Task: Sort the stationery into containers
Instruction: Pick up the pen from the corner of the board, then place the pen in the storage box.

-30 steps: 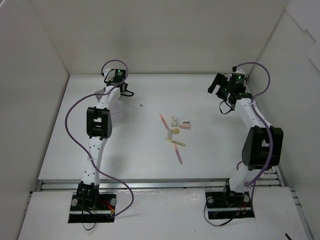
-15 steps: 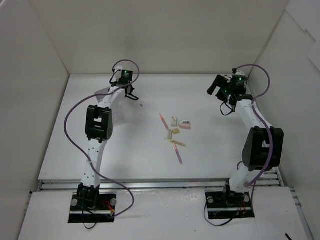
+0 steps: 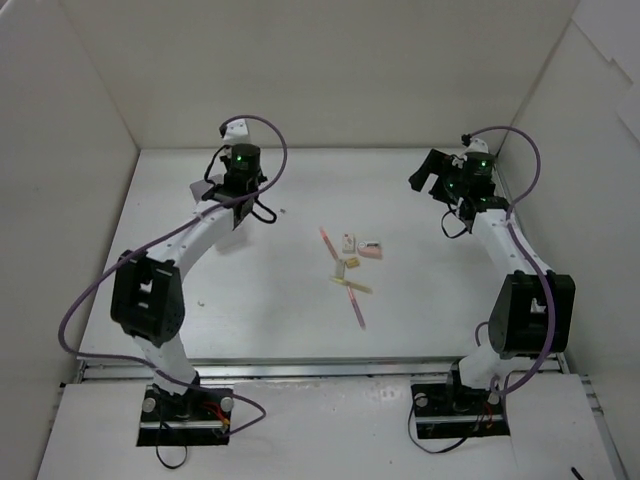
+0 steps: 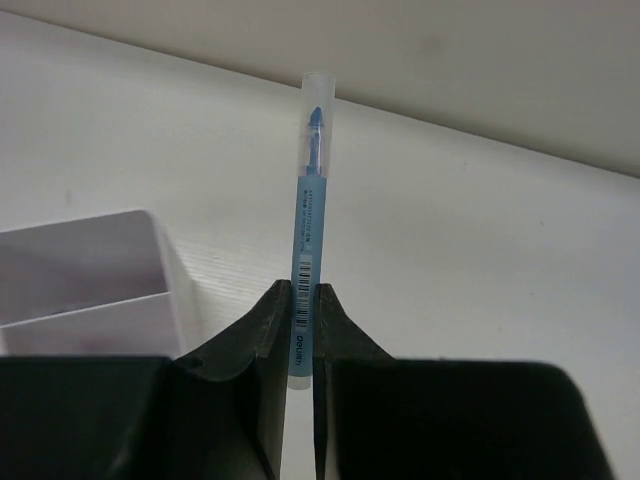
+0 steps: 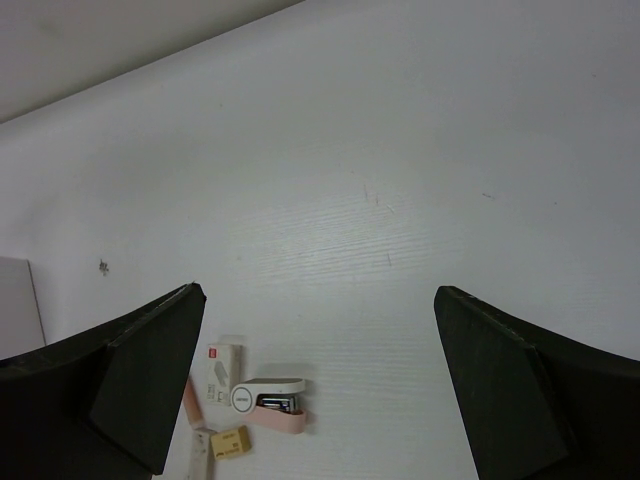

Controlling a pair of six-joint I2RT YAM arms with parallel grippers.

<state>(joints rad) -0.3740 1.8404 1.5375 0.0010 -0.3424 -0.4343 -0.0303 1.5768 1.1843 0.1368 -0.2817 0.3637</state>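
Note:
In the left wrist view my left gripper [image 4: 300, 292] is shut on a thin blue pen [image 4: 307, 200], which sticks out straight ahead of the fingers above the table. The white divided container [image 4: 95, 262] lies just to its left. From above, that gripper [image 3: 240, 170] is at the far left of the table. Mid-table lies the rest of the stationery: a pink pen [image 3: 327, 240], a white block [image 3: 348, 241], a pink-and-white stapler [image 3: 370, 250], a beige block [image 3: 340, 268], a yellow pen [image 3: 352, 284] and another pink pen [image 3: 356, 308]. My right gripper [image 3: 430, 172] [image 5: 318, 295] hangs open and empty at the far right.
White walls enclose the table on the left, back and right. The right wrist view shows the stapler [image 5: 265, 400], white block [image 5: 222, 368] and beige block [image 5: 228, 443] below its open fingers. A small dark speck [image 3: 283, 211] lies near the left gripper.
The left arm's elbow has swung left and towards the near edge, while its gripper stayed at the far left of the table. The right arm has barely shifted.

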